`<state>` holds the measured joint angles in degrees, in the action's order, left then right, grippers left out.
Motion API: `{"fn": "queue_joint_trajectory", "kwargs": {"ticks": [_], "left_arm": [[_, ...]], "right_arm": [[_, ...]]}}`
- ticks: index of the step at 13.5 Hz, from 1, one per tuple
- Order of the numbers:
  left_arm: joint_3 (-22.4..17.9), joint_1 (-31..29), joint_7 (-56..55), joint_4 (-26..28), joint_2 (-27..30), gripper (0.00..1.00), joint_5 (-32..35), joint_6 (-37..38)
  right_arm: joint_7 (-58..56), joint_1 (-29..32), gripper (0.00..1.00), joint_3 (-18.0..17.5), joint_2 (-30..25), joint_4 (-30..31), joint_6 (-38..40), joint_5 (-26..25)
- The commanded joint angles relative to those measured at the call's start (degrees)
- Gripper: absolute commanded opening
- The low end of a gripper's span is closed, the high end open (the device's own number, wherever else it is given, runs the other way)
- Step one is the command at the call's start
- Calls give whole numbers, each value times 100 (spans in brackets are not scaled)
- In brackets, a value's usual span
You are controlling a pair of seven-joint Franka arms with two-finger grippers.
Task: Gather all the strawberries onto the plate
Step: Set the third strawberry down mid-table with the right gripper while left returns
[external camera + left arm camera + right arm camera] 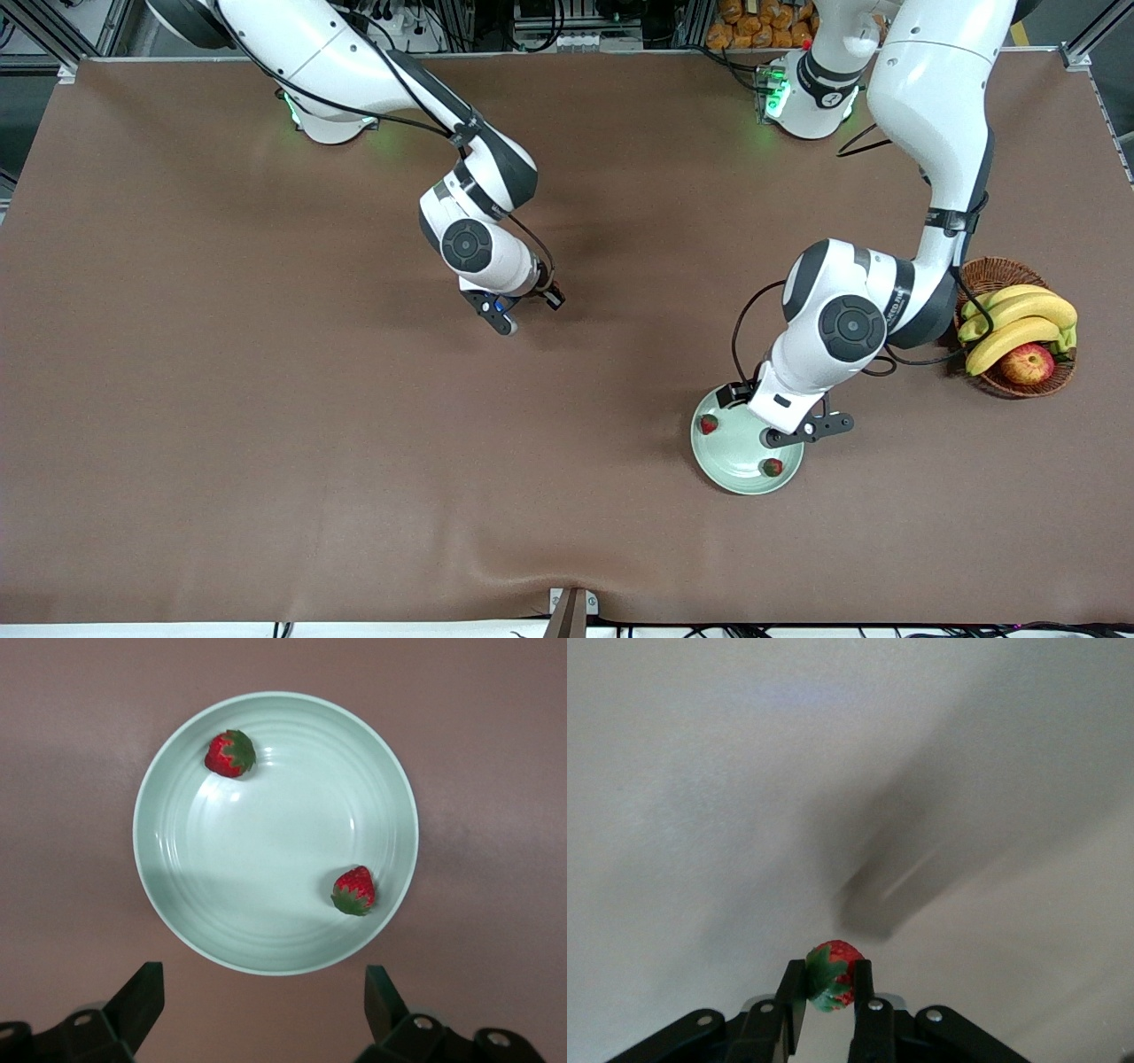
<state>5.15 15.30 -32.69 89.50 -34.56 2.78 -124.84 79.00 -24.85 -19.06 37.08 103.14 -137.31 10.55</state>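
My right gripper hangs over the bare middle of the table, fingers pinched on one strawberry. Toward my left arm's end, well back from the table's front edge, sits the plate; two strawberries lie in it, one at the rim farther from the front camera, one nearer. My left gripper hangs over the plate, jaws wide apart and empty, hiding part of its rim. A wicker basket with bananas and an apple stands by that table end. Lettering on my left arm is unreadable.

Red strawberries with green tops, mint-green plate, brown table
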Motion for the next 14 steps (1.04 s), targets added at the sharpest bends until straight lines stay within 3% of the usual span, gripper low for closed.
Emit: {"fn": "queue_joint_trajectory", "kwargs": {"ticks": [1,2,3,5,10,14], "left_arm": [[126,34,-45,190,99,100,-50,-23],[127,78,-88,182,46,100,-50,-102],[135,87,-106,182,28,100,-50,-163],[205,88,-106,129,-7,100,-172,-216],[223,377,-316,94,-148,100,-463,-463],[223,710,-519,129,-165,100,-463,-471]], "right_arm": [[177,-248,0,192,141,-136,-59,61],[299,-257,0,192,150,-153,-67,52],[335,-292,11,192,150,-162,-67,61],[396,-275,100,201,142,-171,-50,61],[441,-73,100,253,54,-451,239,17],[397,410,100,253,45,-1058,1231,-315]]}}
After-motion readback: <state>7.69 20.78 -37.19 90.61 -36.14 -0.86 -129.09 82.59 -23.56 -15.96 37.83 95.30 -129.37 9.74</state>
